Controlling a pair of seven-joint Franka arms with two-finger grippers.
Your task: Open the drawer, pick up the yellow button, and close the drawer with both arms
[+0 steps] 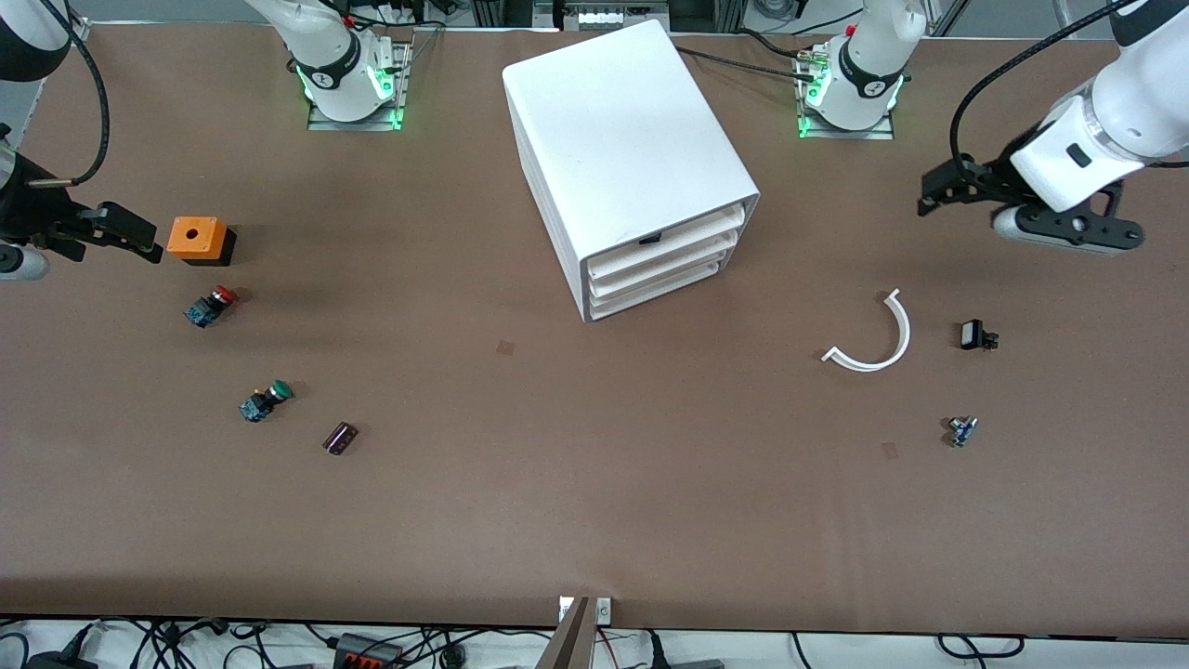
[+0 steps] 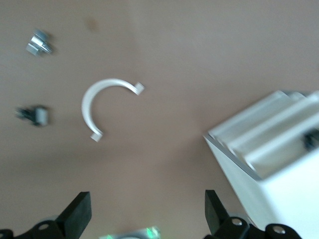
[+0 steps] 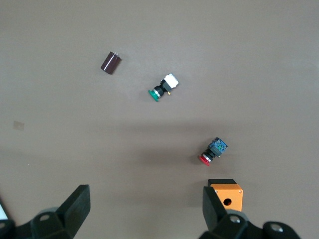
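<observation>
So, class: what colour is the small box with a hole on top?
Orange box on a black base, clearest in the front view.

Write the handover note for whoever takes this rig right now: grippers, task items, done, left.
Left gripper: open, empty, in the air over the table at the left arm's end.
Right gripper: open, empty, in the air at the right arm's end, beside the orange box with a hole on top.
Big white box-shaped cabinet: mid-table; its uppermost shallow white tray drawer is shut, like the two below it.
Orange-yellow-capped button: not in view; only the red-capped push-button and the green-capped push-button lie on the table.
Done: nothing.
Left: open the drawer, take the button, close the drawer.
</observation>
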